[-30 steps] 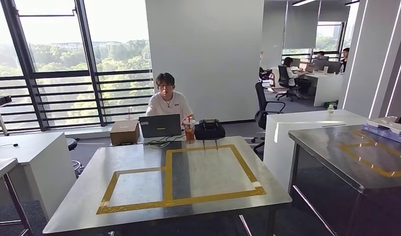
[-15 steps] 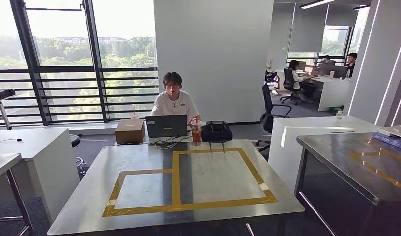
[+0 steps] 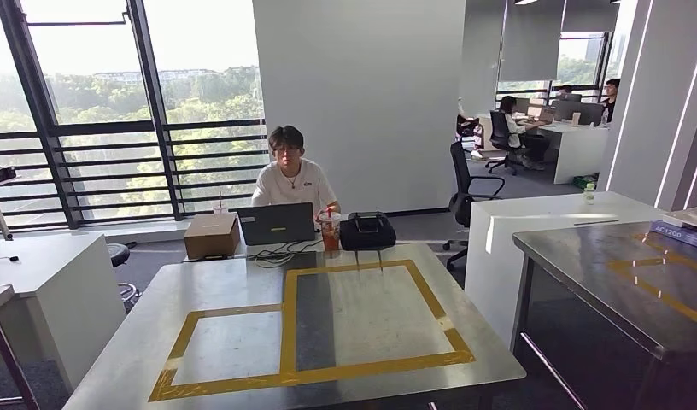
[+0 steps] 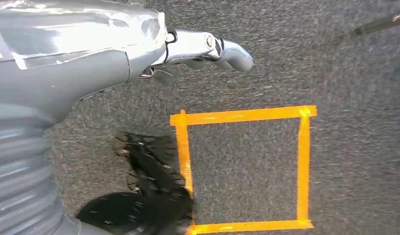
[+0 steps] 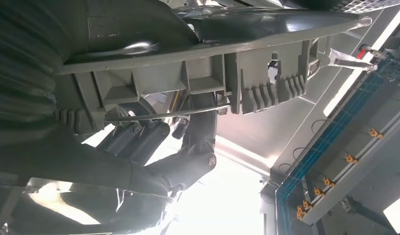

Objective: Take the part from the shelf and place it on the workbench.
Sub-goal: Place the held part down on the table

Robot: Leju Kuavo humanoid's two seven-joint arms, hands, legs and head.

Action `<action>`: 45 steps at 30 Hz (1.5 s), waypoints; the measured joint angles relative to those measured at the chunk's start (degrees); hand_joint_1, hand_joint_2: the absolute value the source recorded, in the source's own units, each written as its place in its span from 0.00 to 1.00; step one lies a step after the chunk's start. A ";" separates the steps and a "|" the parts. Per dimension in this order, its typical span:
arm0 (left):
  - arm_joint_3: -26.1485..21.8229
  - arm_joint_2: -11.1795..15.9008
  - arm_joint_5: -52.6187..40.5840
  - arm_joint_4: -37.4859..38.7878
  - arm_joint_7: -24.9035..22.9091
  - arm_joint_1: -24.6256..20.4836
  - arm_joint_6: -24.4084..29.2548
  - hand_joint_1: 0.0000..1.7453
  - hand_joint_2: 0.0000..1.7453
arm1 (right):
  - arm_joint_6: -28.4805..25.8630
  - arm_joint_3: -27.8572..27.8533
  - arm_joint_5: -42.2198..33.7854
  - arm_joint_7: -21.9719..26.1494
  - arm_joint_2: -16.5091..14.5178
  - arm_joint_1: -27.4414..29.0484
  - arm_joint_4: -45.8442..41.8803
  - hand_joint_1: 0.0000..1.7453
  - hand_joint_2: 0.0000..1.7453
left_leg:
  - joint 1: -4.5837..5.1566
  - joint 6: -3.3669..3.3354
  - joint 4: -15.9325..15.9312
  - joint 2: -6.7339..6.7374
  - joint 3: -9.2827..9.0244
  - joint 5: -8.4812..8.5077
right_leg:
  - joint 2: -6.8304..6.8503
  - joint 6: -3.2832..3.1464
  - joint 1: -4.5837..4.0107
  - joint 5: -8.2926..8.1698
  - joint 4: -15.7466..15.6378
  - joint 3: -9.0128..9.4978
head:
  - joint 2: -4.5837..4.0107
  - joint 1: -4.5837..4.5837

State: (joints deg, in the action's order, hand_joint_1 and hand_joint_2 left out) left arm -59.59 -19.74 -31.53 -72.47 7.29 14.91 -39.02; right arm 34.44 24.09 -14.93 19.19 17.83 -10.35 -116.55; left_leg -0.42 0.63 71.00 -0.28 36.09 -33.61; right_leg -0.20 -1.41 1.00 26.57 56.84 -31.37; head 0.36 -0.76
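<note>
Two hands, one load | right hand [image 5: 154,147] grips the grey ribbed part [image 5: 198,73], carried for delivery | left hand [image 4: 154,49] hangs empty, fingers loosely apart, above taped carpet | worktop [image 3: 465,342] ahead, its yellow tape squares [image 3: 302,329] likely marking the drop zone | person seated behind laptop [image 3: 277,224]

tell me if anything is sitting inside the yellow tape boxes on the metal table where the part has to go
Nothing visible does. The right hand grips the grey part, and both taped boxes on the table are bare. The laptop, cardboard box, drink and black bag sit beyond them at the far edge.
</note>
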 joint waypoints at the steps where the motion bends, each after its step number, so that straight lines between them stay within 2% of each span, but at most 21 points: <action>1: -0.14 0.00 -0.09 0.01 0.01 0.00 0.01 0.00 1.00 | 0.02 0.02 -0.04 -0.01 0.00 0.02 0.01 1.00 1.00 | -0.08 0.13 2.27 0.01 2.28 -1.22 | -0.08 0.01 -0.08 0.53 0.00 0.57 | 0.01 -0.03; 3: -0.38 0.00 0.08 0.01 -0.05 -0.01 0.01 0.00 1.00 | 0.08 0.03 -0.22 -0.04 0.01 -0.02 0.01 1.00 1.00 | -0.10 -0.09 1.25 0.01 4.12 -0.60 | -0.23 0.08 -0.31 1.73 0.00 2.16 | 0.01 -0.11; 4: -0.47 0.00 0.27 0.01 -0.10 0.00 0.04 0.00 1.00 | 0.11 0.04 -0.33 -0.09 0.00 -0.07 0.01 1.00 1.00 | 0.00 -0.51 -1.73 0.02 3.78 1.60 | -0.25 0.12 -0.47 2.38 -0.01 3.10 | 0.00 -0.16; 6: -0.71 0.11 0.71 -0.04 -0.21 0.10 0.19 0.00 1.00 | 0.15 0.08 -0.52 -0.26 -0.06 -0.23 0.10 1.00 1.00 | 0.73 -2.09 -9.02 -0.17 2.57 8.29 | -0.40 0.27 -0.69 3.70 -0.17 4.43 | -0.03 -0.16; 8: -0.94 0.22 1.07 -0.10 -0.30 0.20 0.30 0.00 1.00 | 0.20 0.15 -0.64 -0.41 -0.22 -0.40 0.26 1.00 1.00 | 1.53 -3.24 -13.02 -0.30 1.78 11.79 | -0.64 0.67 -0.82 4.57 -0.58 5.40 | -0.04 -0.10; 11: -1.02 0.07 1.48 -0.14 -0.32 0.15 0.40 0.00 1.00 | 0.40 0.27 -0.75 -0.47 -0.36 -0.71 0.33 1.00 1.00 | 1.50 -3.92 -14.89 -0.20 -0.55 11.22 | -0.61 1.55 -1.04 4.62 -0.28 6.74 | 0.00 -0.19; 12: -1.01 -0.01 1.59 -0.14 -0.31 0.14 0.46 0.00 1.00 | 0.46 0.30 -0.76 -0.49 -0.37 -0.88 0.34 1.00 1.00 | 1.35 -4.20 -15.36 -0.21 -1.63 11.09 | -0.50 1.75 -1.05 4.80 1.37 6.05 | 0.01 -0.17; 15: -0.90 -0.10 1.82 -0.08 -0.30 0.02 0.60 0.00 1.00 | 0.54 0.34 -0.78 -0.49 -0.39 -1.15 0.39 1.00 1.00 | 1.05 -4.51 -15.85 -0.37 -3.46 10.07 | -0.33 1.94 -0.73 7.58 11.97 -0.79 | 0.02 0.02; 17: -0.86 -0.11 1.88 -0.01 -0.30 0.02 0.62 0.00 1.00 | 0.54 0.41 -0.81 -0.49 -0.39 -1.09 0.45 1.00 1.00 | 0.90 -4.27 -15.84 -0.60 -4.49 8.96 | -0.30 2.25 -0.29 9.81 15.84 -5.29 | 0.02 0.09; 19: -0.86 -0.13 1.90 0.04 -0.30 0.05 0.62 0.00 1.00 | 0.54 0.48 -0.83 -0.49 -0.39 -1.09 0.50 1.00 1.00 | 0.63 -3.74 -15.80 -0.85 -6.09 7.67 | -0.22 3.52 0.20 7.77 12.00 -5.85 | 0.02 0.16; 21: -0.89 -0.10 1.89 0.05 -0.31 0.08 0.62 0.00 1.00 | 0.54 0.54 -0.81 -0.49 -0.39 -1.10 0.60 1.00 1.00 | 0.51 -2.97 -15.49 -1.02 -7.43 6.14 | 0.16 4.96 0.63 1.85 4.32 -4.38 | -0.01 0.29; 23: -0.92 -0.08 1.91 0.05 -0.33 0.09 0.62 0.00 1.00 | 0.55 0.62 -0.81 -0.50 -0.46 -1.08 0.77 1.00 1.00 | 0.67 -2.15 -15.04 -1.03 -7.94 4.81 | 0.49 4.08 0.64 -1.83 0.36 -3.46 | -0.02 0.32; 25: -0.94 -0.05 1.94 0.05 -0.34 0.08 0.66 0.00 1.00 | 0.56 0.66 -0.84 -0.49 -0.56 -1.15 0.81 1.00 1.00 | 0.69 -1.58 -14.73 -0.93 -8.35 4.12 | 0.34 2.31 0.58 -1.99 0.24 -3.00 | 0.00 0.20; 27: -0.90 -0.01 1.95 0.05 -0.34 0.06 0.73 0.00 1.00 | 0.58 0.65 -0.85 -0.48 -0.63 -1.26 0.79 1.00 1.00 | 0.47 -1.04 -12.80 -0.59 -7.84 3.59 | 0.18 1.54 0.79 -1.63 0.17 -2.08 | 0.02 0.05; 32: -0.75 -0.02 1.94 0.05 -0.34 0.04 0.77 0.00 1.00 | 0.60 0.67 -0.82 -0.49 -0.75 -1.33 0.80 1.00 1.00 | -0.18 0.18 2.62 -0.02 3.04 -1.33 | 0.07 0.72 0.73 0.24 0.09 -0.04 | 0.02 -0.20; 34: -0.72 -0.02 1.95 0.05 -0.34 0.06 0.77 0.00 1.00 | 0.61 0.67 -0.83 -0.50 -0.77 -1.32 0.81 1.00 1.00 | -0.25 0.04 0.01 -0.01 3.62 1.35 | 0.00 0.87 0.68 1.20 0.08 1.26 | 0.02 -0.25; 36: -0.70 -0.01 2.07 0.05 -0.36 0.11 0.77 0.00 1.00 | 0.64 0.67 -0.83 -0.50 -0.78 -1.37 0.82 1.00 1.00 | -0.11 -0.49 -7.68 0.04 1.18 6.91 | -0.03 1.13 0.60 2.22 0.01 2.71 | 0.01 -0.27; 37: -0.69 0.00 2.21 0.06 -0.42 0.14 0.78 0.00 1.00 | 0.68 0.68 -0.84 -0.52 -0.79 -1.42 0.85 1.00 1.00 | 0.11 -0.84 -10.63 0.15 0.19 8.04 | -0.09 1.38 0.51 2.68 -0.13 3.23 | -0.01 -0.27; 40: -0.62 0.00 3.15 0.00 -0.92 0.35 1.03 0.00 1.00 | 0.83 0.75 -0.96 -0.63 -0.83 -1.57 1.02 1.00 1.00 | 0.66 -1.92 -13.07 0.16 -0.93 7.12 | -0.21 2.59 0.26 2.94 -0.08 4.15 | -0.01 -0.24; 42: -0.53 -0.06 3.98 -0.04 -1.24 0.60 1.38 0.00 1.00 | 0.91 0.84 -1.04 -0.70 -0.84 -1.75 1.16 1.00 1.00 | 0.52 -2.71 -13.94 0.03 -2.46 8.26 | -0.11 3.18 0.26 3.13 1.36 4.47 | 0.01 -0.17; 45: -0.19 -0.11 5.05 -0.05 -1.68 0.76 1.99 0.00 1.00 | 0.95 0.98 -1.16 -0.77 -0.83 -2.13 1.47 1.00 1.00 | 0.61 -3.61 -14.12 0.02 -3.88 8.60 | 0.00 2.83 0.28 6.77 9.44 0.01 | 0.00 0.02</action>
State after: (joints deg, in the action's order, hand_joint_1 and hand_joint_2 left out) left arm -59.78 -19.85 -26.49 -72.52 5.61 15.66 -37.03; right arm 35.39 25.07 -16.10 18.43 17.00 -12.49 -115.08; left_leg 0.19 -2.98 56.87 -0.26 32.21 -25.02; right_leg -0.21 1.42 1.27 33.34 66.28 -31.36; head 0.35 -0.75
